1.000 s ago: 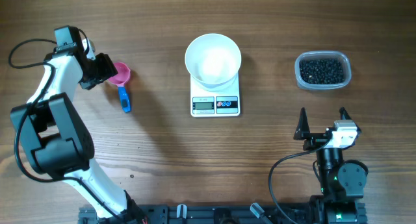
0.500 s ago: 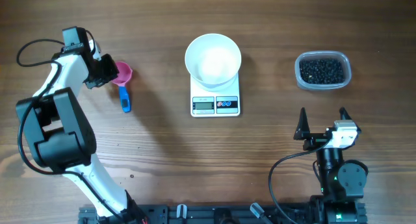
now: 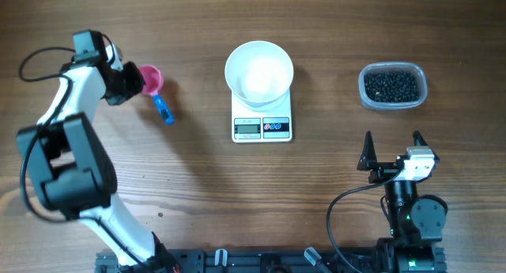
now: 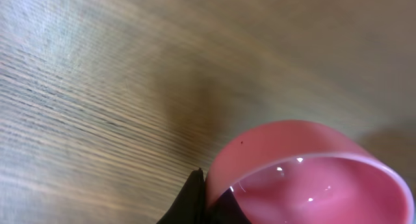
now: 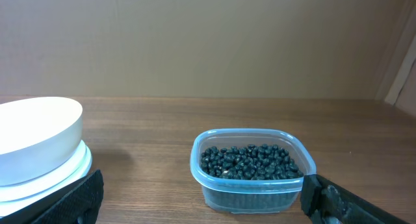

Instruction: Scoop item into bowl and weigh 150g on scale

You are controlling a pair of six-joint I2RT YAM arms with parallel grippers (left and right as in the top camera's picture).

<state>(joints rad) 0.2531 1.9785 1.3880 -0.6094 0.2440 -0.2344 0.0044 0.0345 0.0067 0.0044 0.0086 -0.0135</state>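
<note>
A pink scoop (image 3: 150, 79) with a blue handle (image 3: 164, 109) is at the left of the table. My left gripper (image 3: 131, 82) is shut on the rim of its cup. Close up in the left wrist view, the pink cup (image 4: 312, 175) fills the lower right, with a black fingertip (image 4: 195, 198) pressed against its wall. The white bowl (image 3: 259, 70) stands on the scale (image 3: 262, 127) at the centre. The black beans (image 3: 390, 85) lie in a clear tub at the right, also seen as a dark heap (image 5: 250, 161) ahead of my open right gripper (image 5: 201, 185). That gripper (image 3: 393, 143) holds nothing.
The clear plastic tub (image 5: 214, 185) stands to the right of the bowl (image 5: 39, 136) and scale (image 5: 58, 175) in the right wrist view. The right arm's base (image 3: 411, 218) sits at the front right edge. A black cable (image 3: 35, 59) loops beside the left arm.
My left gripper closed on the scoop's cup. The scoop shifted slightly up and its blue handle swung to the right. The right arm has not moved.
</note>
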